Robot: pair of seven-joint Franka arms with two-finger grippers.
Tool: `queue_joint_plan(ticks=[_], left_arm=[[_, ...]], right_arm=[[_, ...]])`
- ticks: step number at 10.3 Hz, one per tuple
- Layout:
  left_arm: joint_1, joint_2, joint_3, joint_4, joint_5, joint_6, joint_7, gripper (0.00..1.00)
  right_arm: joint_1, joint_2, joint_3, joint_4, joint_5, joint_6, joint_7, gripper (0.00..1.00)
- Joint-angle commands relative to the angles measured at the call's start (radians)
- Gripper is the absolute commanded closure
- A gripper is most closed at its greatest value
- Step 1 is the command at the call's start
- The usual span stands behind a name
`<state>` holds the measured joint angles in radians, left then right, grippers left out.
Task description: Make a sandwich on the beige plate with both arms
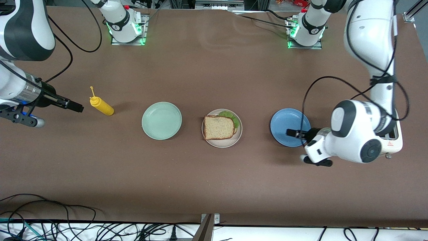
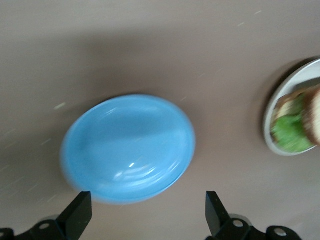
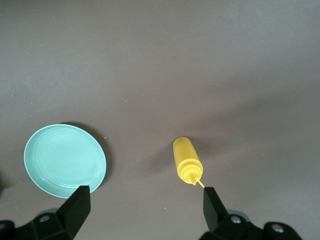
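The sandwich sits on the beige plate, between a mint-green plate and a blue plate. The left gripper hangs over the blue one, jaws wide and empty (sandwich well apart). The right gripper, likewise spread, waits beside a yellow bottle.

Three plates stand in a row across the middle of the table, with the sandwich on the middle plate. The empty plate toward the left arm's end has the left gripper over its edge. The other empty plate lies toward the right arm's end, with a squeeze bottle standing between it and the table's end edge.
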<state>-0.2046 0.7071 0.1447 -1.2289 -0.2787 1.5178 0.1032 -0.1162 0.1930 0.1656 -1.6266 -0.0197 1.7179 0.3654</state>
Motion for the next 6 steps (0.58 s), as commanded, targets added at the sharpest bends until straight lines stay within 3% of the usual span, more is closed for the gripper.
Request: queue_joint_plan(ticks=[1,4,6], left_arm=[[0.011,-0.090,-0.002,-0.029,0.204,-0.100,-0.020,0.00],[0.051,-0.187,0.000,-0.070,0.265,-0.163,-0.030,0.00],[0.074,-0.292,0.000,-0.193,0.273,-0.151,-0.045,0.00]], right_arm=[[-0.022,-0.029,0.023,-0.038,-0.013,0.026,0.001,0.00],[-0.025,-0.026,0.017,-0.030,-0.017,0.063,0.000,0.00],[-0.025,-0.035,0.005,-0.027,-0.013,0.057,0.001,0.00]])
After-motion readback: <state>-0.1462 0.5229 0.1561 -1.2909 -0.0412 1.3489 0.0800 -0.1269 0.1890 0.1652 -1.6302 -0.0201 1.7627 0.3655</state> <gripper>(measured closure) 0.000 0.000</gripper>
